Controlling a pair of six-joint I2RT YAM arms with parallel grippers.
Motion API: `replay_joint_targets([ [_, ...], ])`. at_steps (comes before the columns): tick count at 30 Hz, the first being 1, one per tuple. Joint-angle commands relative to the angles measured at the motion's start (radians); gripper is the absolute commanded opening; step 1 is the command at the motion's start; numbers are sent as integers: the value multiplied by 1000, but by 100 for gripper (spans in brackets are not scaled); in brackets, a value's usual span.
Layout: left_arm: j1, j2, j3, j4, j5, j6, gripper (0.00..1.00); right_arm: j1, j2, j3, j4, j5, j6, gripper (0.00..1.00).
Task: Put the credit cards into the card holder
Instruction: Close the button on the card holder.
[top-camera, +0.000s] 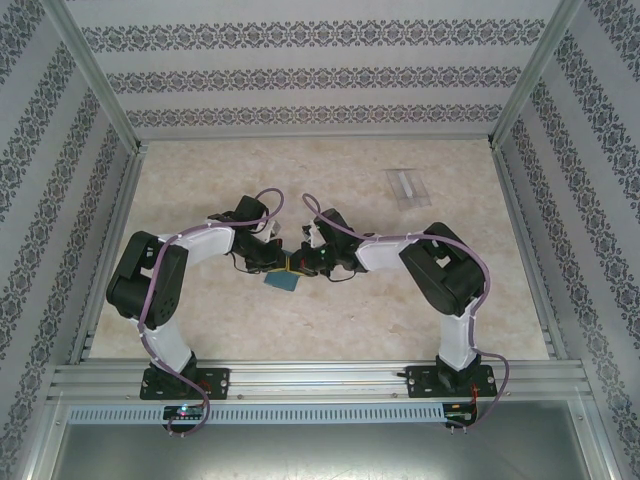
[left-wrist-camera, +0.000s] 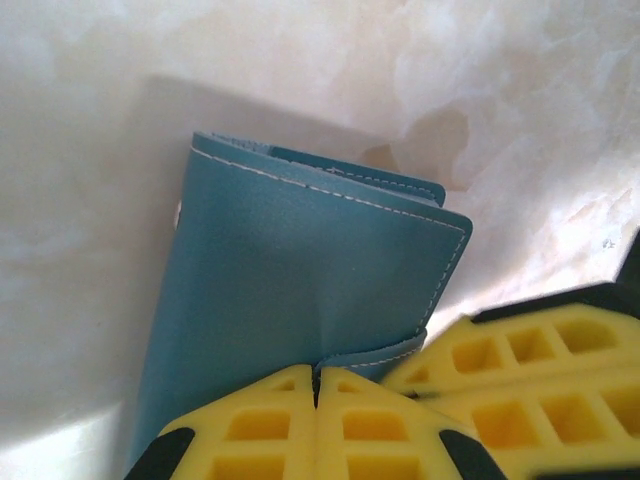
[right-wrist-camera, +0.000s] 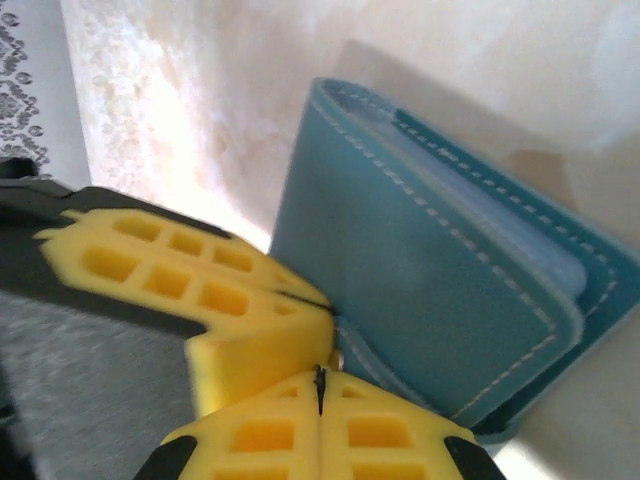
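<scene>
Where the two arms meet over the middle of the pale table (top-camera: 250, 330), a small teal-blue card holder (top-camera: 283, 282) sits folded shut, with white stitching along its edges. Whether it rests flat on the table or is raised a little cannot be told.

From the card holder's left comes the left gripper (top-camera: 287, 267). Its yellow fingers (left-wrist-camera: 260, 430) are pressed almost together, and their tips touch the middle of the card holder's front cover, just beside the small closing strap. Some leather is most likely nipped between them.

From the card holder's right comes the right gripper (top-camera: 303, 266), its yellow fingers (right-wrist-camera: 390, 440) closed tight against each other. Their tips meet the same cover at the strap, and the two grippers touch or nearly touch there. Here, a true hold on the leather cannot be made out.

Seen from the right wrist, a pale grey-blue inner layer shows between the card holder's two covers.

A clear plastic box (top-camera: 405, 187) lies well beyond the card holder, to its far right.
</scene>
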Motion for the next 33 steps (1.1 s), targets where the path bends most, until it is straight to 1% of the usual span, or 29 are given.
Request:
replay_joint_targets([
  [1, 1, 51, -21, 9, -34, -7, 0, 6, 57, 14, -50, 81, -28, 0],
  [6, 2, 64, -22, 16, -21, -8, 0, 9, 79, 35, -185, 188, -53, 0],
  [11, 1, 70, -29, 29, -16, -9, 0, 26, 77, 85, -374, 329, -102, 0],
  [13, 1, 70, -30, 36, -7, -11, 0, 28, 95, 104, -415, 354, -106, 0],
  [17, 1, 67, -40, 43, 1, -15, 0, 27, 96, 77, -373, 351, -90, 0],
  [20, 1, 52, -48, 56, 24, -21, 0, 25, 66, 89, -392, 357, -105, 0],
  [24, 1, 37, -45, 72, 56, -33, 0, 6, 10, 99, -366, 292, -118, 0],
  [26, 1, 19, -45, 91, 73, -49, 7, -10, -28, 99, -345, 255, -112, 0],
  [28, 5, -2, -43, 110, 96, -69, 9, -22, -54, 108, -336, 223, -112, 0],
  [29, 5, -16, -38, 119, 107, -80, 11, -28, -63, 113, -332, 207, -112, 0],
  [30, 9, -26, -32, 120, 108, -90, 14, -30, -69, 114, -327, 197, -110, 0],
  [33, 14, -59, -6, 105, 96, -105, 15, -36, -85, 117, -322, 184, -115, 0],
])
